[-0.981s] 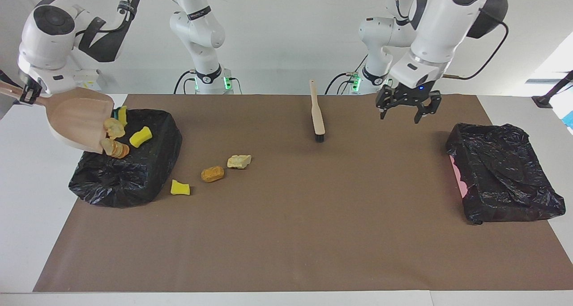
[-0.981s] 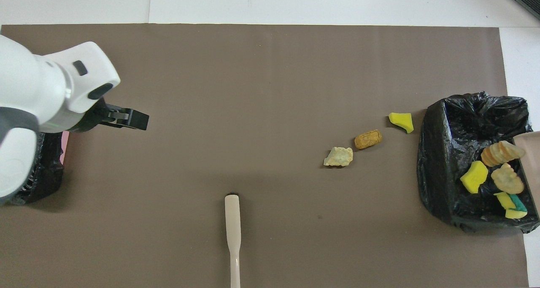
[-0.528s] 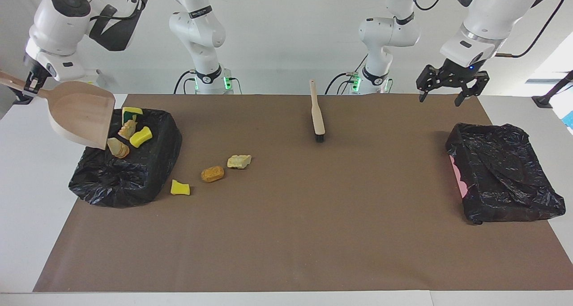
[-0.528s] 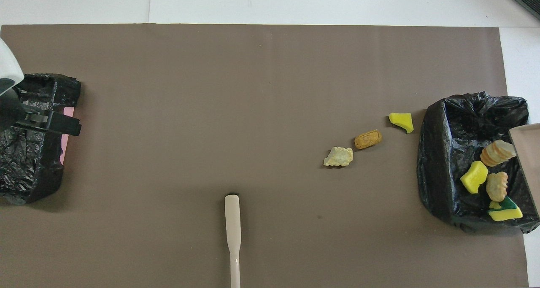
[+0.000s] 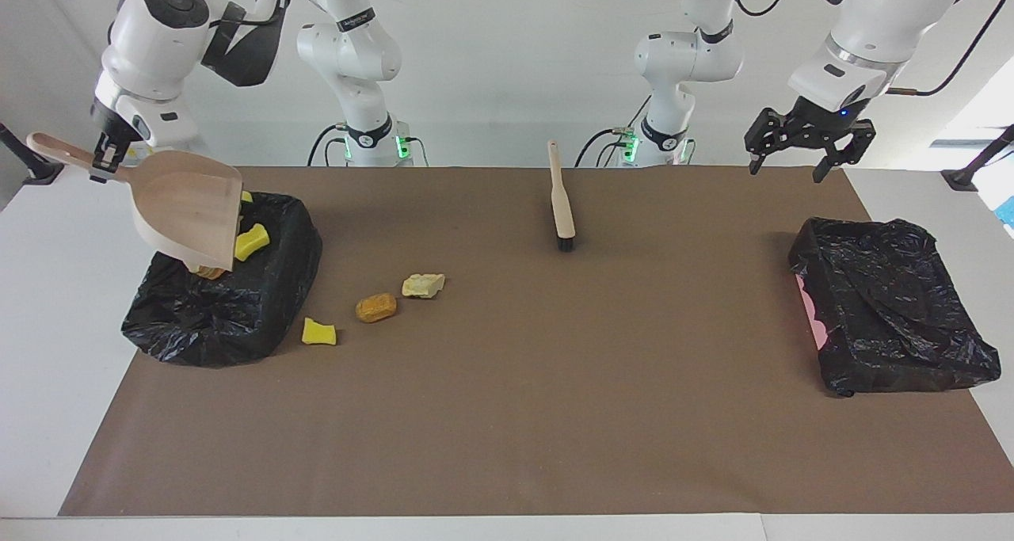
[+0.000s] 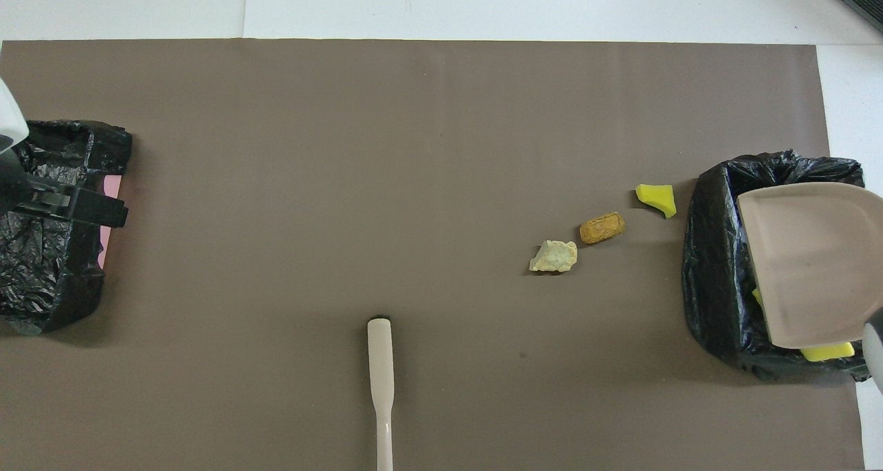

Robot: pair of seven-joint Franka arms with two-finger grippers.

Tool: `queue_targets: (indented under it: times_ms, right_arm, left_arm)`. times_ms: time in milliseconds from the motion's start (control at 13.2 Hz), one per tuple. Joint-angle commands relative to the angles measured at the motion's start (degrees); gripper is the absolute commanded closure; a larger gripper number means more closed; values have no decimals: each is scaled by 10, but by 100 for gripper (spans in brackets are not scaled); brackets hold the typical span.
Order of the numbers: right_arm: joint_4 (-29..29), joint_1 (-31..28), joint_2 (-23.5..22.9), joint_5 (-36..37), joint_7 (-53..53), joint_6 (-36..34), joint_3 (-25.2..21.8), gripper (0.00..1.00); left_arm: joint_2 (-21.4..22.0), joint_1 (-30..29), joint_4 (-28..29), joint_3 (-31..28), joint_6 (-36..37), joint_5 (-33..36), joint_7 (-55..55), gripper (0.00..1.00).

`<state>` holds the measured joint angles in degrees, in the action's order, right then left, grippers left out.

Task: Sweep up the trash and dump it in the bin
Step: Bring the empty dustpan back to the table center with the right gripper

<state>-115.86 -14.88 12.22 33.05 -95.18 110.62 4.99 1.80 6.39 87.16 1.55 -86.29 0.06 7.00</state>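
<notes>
- Since a moment ago my right arm has swung the dustpan [image 5: 194,212] in over the bin [image 5: 222,303], and its smooth beige scoop now hides most of the scraps that lay in plain sight there; my left gripper [image 5: 808,141] has moved up and aside.
- My right gripper [image 5: 107,157] has its fingers pinched on the dustpan's slim handle, the scoop tilted mouth-down above the crinkly black bag lining the bin.
- Trash in the bin: a spongy yellow piece [image 5: 252,240] and a tan ridged chunk [image 5: 210,272] peek from under the pan.
- Trash on the brown mat covering the desk [image 5: 507,414]: a yellow sponge wedge [image 5: 318,332] just beside the bin, an orange bread-like lump [image 5: 375,307], a pale crumbly chunk [image 5: 423,285].
- Brush [image 5: 562,200] lies flat mid-desk, long pale handle, dark bristles.
- My left gripper hangs with fingers spread, over the desk by the second black-bagged bin [image 5: 891,307].
</notes>
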Motion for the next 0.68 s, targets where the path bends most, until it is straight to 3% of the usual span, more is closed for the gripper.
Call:
queue_targets:
  times_ms: [0, 377, 604]
  right_arm:
    - [-1, 25, -10, -60, 43, -21, 1, 100]
    - [1, 114, -59, -145, 222, -35, 2, 100]
    - [26, 159, -126, -212, 341, -34, 2, 100]
  left_arm:
    - [7, -12, -6, 9, 17, 6, 5, 0]
    - [19, -10, 1, 6, 18, 4, -2, 0]
    - [18, -8, 1, 7, 10, 4, 0, 0]
